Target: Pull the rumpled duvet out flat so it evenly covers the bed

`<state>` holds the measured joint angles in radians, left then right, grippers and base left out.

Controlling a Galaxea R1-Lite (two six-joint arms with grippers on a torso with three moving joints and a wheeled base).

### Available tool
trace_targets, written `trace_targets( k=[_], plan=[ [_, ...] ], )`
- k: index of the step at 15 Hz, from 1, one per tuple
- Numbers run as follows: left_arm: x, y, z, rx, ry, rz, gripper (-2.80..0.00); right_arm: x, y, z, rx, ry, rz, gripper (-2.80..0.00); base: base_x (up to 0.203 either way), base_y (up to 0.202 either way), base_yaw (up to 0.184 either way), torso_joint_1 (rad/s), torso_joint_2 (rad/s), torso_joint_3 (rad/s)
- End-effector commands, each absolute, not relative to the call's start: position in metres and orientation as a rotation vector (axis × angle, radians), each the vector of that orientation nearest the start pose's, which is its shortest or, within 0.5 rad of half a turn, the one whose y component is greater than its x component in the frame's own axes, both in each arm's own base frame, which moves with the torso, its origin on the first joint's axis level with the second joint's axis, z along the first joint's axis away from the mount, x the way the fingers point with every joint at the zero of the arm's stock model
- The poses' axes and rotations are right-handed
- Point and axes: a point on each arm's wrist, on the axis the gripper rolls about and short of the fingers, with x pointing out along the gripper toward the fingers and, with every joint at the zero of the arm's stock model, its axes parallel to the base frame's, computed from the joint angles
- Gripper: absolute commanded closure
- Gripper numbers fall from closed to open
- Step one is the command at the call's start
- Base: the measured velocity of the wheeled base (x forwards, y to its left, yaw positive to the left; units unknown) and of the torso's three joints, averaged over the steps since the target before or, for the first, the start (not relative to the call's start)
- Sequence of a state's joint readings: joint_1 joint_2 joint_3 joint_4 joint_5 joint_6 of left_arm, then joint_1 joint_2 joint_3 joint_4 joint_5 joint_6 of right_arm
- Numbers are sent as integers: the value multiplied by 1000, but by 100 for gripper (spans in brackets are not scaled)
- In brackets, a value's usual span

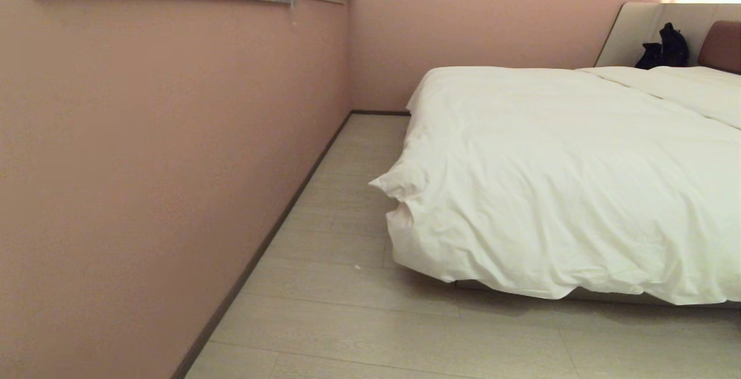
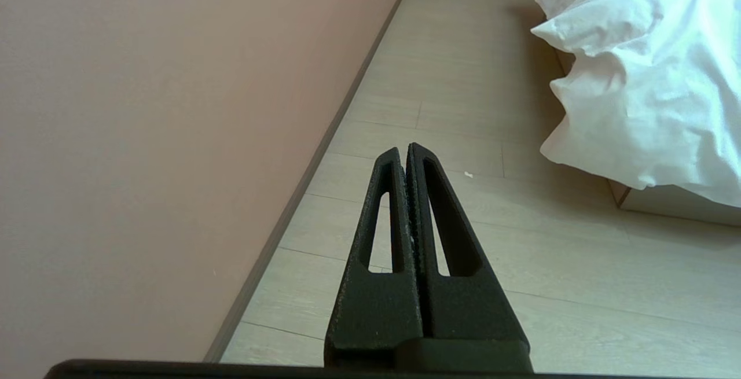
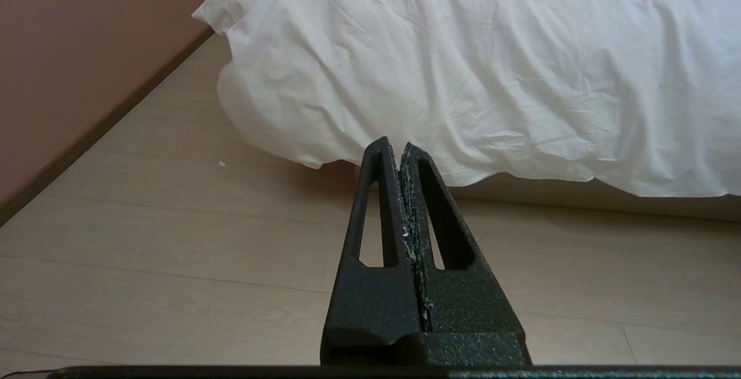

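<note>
Nearest the camera, the right black pincer [image 3: 400, 146] was pressed shut, empty, aimed at the hanging hem of the thick, creased white duvet [image 3: 492, 66]. The left black pincer [image 2: 404, 150], also shut, pointed at pale wooden floor [image 2: 463, 95], the duvet's corner off to its right.

Open floor [image 1: 347, 309] strip between pink wall [image 1: 145, 165] and bed; overhanging duvet [image 1: 550, 182] corner narrows it.

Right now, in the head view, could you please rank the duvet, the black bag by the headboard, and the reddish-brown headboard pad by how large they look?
1. duvet, by far the largest.
2 and 3. black bag and headboard pad: they look about alike, and the frame edge cuts off the pad, so I will not rank them.
</note>
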<state>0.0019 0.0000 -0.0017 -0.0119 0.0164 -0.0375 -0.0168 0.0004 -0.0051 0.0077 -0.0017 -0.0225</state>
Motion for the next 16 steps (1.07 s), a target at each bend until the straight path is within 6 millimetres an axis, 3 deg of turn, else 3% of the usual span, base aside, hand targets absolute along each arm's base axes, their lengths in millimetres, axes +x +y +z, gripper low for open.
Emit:
trace_targets(
  k=[1, 16],
  plan=[
    [-23, 0, 77, -38, -14, 20, 0, -23, 0, 76, -23, 3, -18, 0, 0, 0, 0, 0, 0, 0],
    [-23, 0, 77, -38, -14, 19, 0, -23, 0, 76, -23, 3, -18, 0, 0, 0, 0, 0, 0, 0]
  ],
)
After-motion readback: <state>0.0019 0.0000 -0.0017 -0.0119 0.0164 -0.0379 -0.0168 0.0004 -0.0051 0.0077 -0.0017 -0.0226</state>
